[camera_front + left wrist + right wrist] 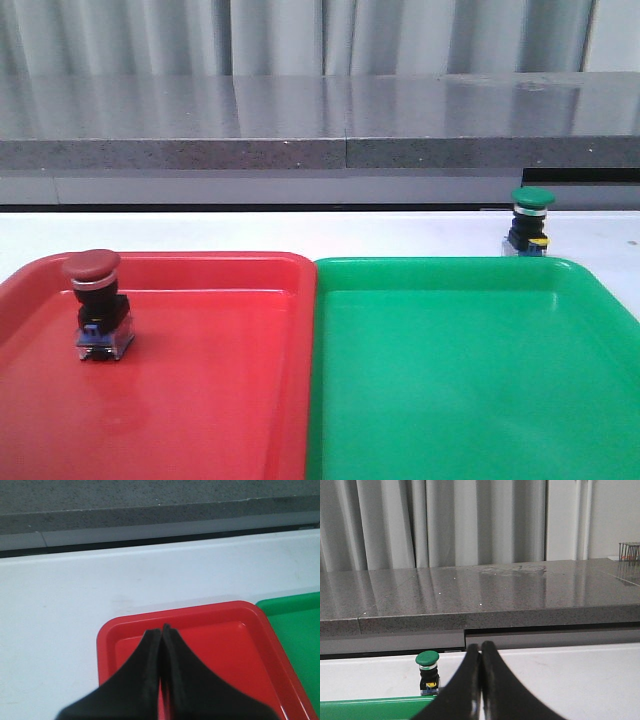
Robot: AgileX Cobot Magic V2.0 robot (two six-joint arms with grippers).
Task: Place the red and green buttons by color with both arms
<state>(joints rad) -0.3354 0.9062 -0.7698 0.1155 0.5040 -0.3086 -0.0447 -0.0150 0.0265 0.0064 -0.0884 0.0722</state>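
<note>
your red button (96,303) stood upright inside the red tray (200,420), near its far left corner. your green button (528,222) stood on the white surface (300,230), just beyond the green tray's (470,400) far right rim. your left claw (162,629) hung above the red tray, fingers pressed together and empty. your right claw (480,645) was likewise closed on nothing, the green button apart from it.

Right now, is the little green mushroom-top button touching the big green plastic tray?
Cannot tell. In the front view the green button stands on the white table behind the green tray, whose far rim hides the button's base; the right wrist view shows no clear gap either.
</note>
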